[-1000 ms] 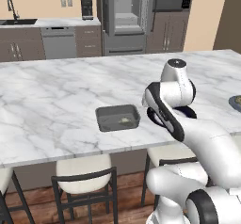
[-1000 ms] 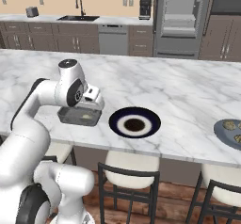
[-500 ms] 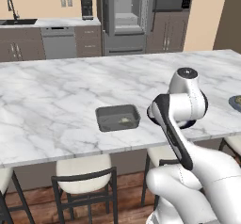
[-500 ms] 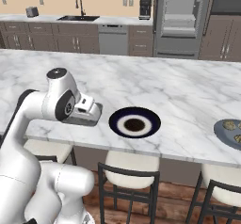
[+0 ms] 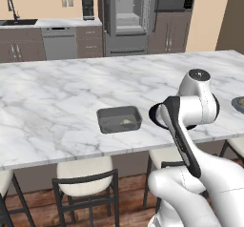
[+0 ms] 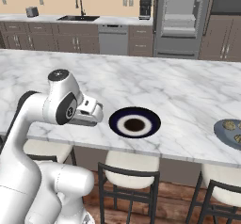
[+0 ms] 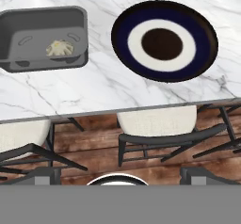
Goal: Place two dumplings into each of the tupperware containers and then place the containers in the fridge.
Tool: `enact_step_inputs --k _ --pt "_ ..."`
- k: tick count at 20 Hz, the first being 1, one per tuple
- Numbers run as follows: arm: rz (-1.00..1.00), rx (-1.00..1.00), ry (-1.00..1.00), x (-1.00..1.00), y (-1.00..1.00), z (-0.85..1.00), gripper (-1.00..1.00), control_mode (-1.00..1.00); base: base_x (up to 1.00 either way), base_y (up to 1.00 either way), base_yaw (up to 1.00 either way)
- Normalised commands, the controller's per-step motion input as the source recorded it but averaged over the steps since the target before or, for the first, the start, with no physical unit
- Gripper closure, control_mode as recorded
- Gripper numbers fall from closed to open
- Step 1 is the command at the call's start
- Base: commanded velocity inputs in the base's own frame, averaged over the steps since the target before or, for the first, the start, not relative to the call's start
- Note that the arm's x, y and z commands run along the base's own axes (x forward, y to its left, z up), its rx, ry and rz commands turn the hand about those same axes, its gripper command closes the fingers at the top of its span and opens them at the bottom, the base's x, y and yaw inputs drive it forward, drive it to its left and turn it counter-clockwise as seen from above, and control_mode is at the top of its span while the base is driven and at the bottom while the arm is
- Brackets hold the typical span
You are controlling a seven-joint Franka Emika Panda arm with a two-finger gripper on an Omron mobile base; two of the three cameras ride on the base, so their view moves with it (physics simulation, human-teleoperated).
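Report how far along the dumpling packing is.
Done: one dumpling lies in the dark grey container. In hand: nothing I can see; the fingertips are not clearly visible. Left: more dumplings, still on the grey-blue plate at the counter's far end, then the fridge, standing open.

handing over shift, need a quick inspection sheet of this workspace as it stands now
surface: marble counter, stools below its edge.
job's things: grey tray holds one dumpling; fridge open at the back wall.
clutter: navy-rimmed plate beside the tray; grey-blue plate with dumplings further right.
grippers: gripper near the counter's front edge; jaws hidden, state unclear.
cables: nothing seen.
surroundings: sink, dishwasher, coffee maker, microwave.
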Motion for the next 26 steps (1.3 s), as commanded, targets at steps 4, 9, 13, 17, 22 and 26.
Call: enact_step_inputs --k 4,9,13,17,22,26 --pt "0.0 0.0 0.0 -0.23 0.0 0.27 -1.0 -1.0 0.0 0.0 0.0" --pt "0.0 0.0 0.0 -0.15 0.0 0.21 -1.0 -1.0 0.0 0.0 0.0" --pt "0.0 0.0 0.0 -0.06 0.0 0.01 -1.0 1.0 -0.35 -0.16 0.0" --pt "0.0 0.0 0.0 0.0 0.0 0.0 -1.0 1.0 -0.66 -0.79 -0.01" --pt "0.0 0.0 0.0 0.0 0.0 0.0 -1.0 1.0 -0.12 -0.98 -0.01" --pt "0.0 0.0 0.0 0.0 0.0 0.0 -1.0 1.0 0.0 -1.0 0.0"
